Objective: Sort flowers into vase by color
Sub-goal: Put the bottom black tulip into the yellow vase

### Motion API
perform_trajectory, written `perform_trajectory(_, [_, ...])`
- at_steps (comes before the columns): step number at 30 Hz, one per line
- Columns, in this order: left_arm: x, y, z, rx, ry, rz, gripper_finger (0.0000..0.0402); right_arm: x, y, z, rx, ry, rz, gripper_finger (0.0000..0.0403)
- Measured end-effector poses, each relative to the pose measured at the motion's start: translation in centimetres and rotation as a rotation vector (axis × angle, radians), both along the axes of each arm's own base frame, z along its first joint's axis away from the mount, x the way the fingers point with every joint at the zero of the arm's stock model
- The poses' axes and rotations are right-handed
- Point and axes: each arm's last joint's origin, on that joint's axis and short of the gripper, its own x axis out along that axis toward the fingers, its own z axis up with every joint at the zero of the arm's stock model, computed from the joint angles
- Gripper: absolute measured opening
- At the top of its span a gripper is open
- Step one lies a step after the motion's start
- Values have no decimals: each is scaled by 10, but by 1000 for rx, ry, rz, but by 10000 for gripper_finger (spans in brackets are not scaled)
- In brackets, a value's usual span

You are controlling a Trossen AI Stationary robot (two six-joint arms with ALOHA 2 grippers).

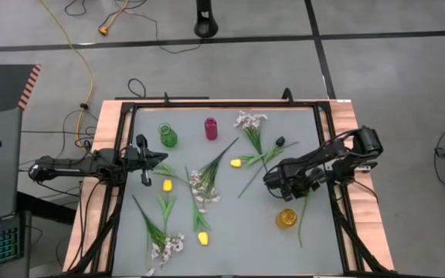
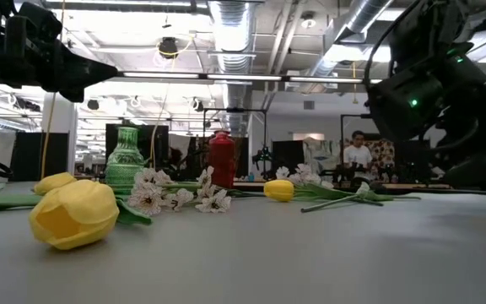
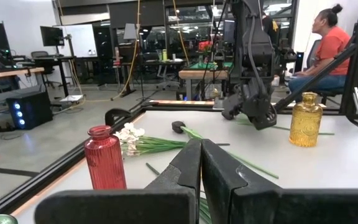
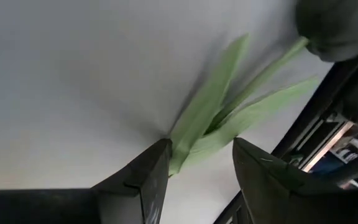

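At the foot of the right wrist view, the right claw [image 4: 197,171] stands spread, its fingers straddling a green stem and leaves on the table [image 4: 73,74]; the dark bloom [image 4: 337,25] at upper right is blurred and cut off. Judging by this, a dark tulip is about to be pinched; next comes closing and lifting. In the high view's lower right the yellow vase [image 1: 287,218] waits; left of centre the left claw [image 1: 159,158] hangs pressed together, idle
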Motion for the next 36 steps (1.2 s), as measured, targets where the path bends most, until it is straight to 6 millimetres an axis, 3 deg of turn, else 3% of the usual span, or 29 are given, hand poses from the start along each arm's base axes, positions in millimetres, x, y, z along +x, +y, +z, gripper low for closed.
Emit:
perform_trajectory(9, [0,0,0,0,1,0,0,2,2,-5,95,-24,40,146])
perform_trajectory(25, [0,0,0,0,0,0,0,3,2,-2,96,-54,49,24])
perform_trajectory(36, [0,0,0,0,1,0,0,13,1,15,24,-35,135,27])
